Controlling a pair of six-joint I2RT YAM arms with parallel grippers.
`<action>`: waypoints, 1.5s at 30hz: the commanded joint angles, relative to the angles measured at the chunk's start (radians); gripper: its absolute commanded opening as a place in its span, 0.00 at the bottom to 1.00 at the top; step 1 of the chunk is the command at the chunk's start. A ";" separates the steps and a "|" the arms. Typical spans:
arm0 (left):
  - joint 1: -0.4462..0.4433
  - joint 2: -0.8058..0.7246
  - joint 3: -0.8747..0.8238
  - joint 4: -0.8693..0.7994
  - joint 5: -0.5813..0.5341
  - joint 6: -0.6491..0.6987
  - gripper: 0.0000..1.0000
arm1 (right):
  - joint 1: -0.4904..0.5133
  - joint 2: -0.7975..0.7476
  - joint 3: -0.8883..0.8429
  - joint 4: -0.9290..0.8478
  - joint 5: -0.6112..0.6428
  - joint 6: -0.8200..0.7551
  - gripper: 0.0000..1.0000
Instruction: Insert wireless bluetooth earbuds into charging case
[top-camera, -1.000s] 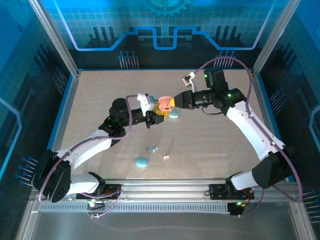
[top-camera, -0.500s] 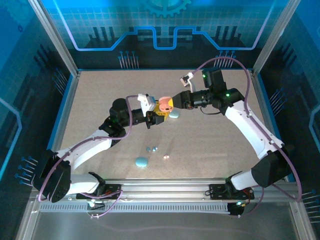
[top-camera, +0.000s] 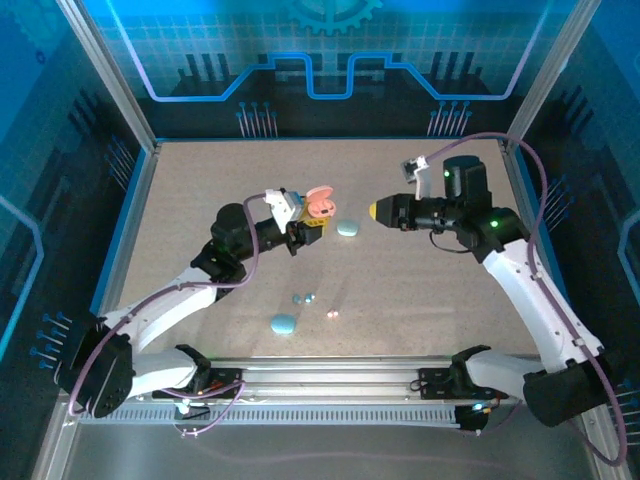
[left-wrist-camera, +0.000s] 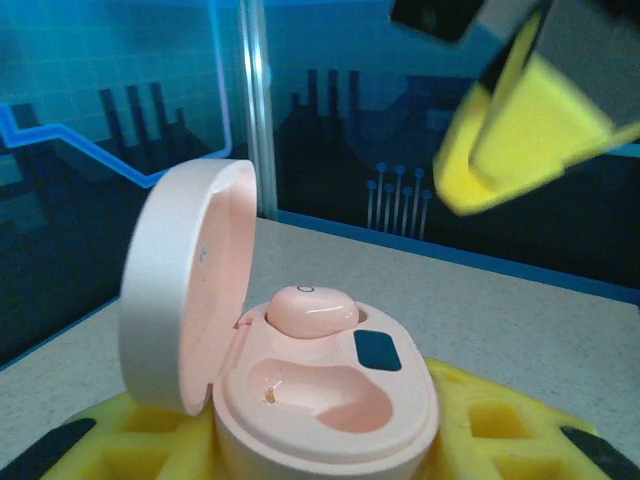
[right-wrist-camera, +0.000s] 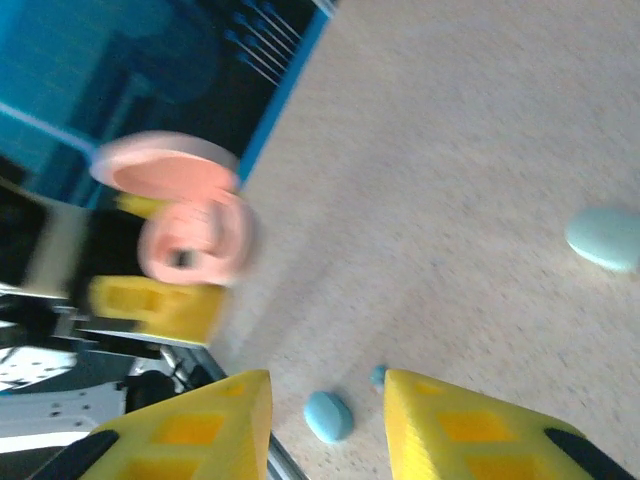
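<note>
Viewing the overhead camera, I am seeing the left gripper (top-camera: 311, 222) clamping the pink charging case (top-camera: 319, 203), with the lid (left-wrist-camera: 185, 290) standing open and upright. Looking through the left wrist camera, I am finding one pink earbud (left-wrist-camera: 310, 308) seated in the far well of the case, while the near well (left-wrist-camera: 320, 395) is lying empty. The right gripper (top-camera: 378, 209) is hovering to the right of the case, apart from it, its tip pointing toward it. Through the right wrist camera its fingers (right-wrist-camera: 215, 425) are standing parted, with table and the light blue case showing between them and nothing gripped. On the table (top-camera: 420, 290), a second pink earbud (top-camera: 333, 314) is lying loose near the front, and two small bluish earbuds (top-camera: 297, 298) are lying side by side just left of it. A pale teal case (top-camera: 347, 228) is resting closed between the two grippers, and a light blue case (top-camera: 283, 324) is resting closed near the front edge.
</note>
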 joint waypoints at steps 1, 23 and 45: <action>0.006 -0.051 -0.014 0.047 -0.097 0.031 0.32 | 0.004 0.073 -0.075 -0.075 0.049 0.009 0.36; 0.019 -0.248 -0.032 -0.062 -0.327 0.126 0.31 | 0.450 0.658 -0.007 -0.156 0.214 -0.252 0.43; 0.019 -0.240 -0.036 -0.057 -0.299 0.105 0.31 | 0.505 0.734 0.006 -0.203 0.158 -0.309 0.36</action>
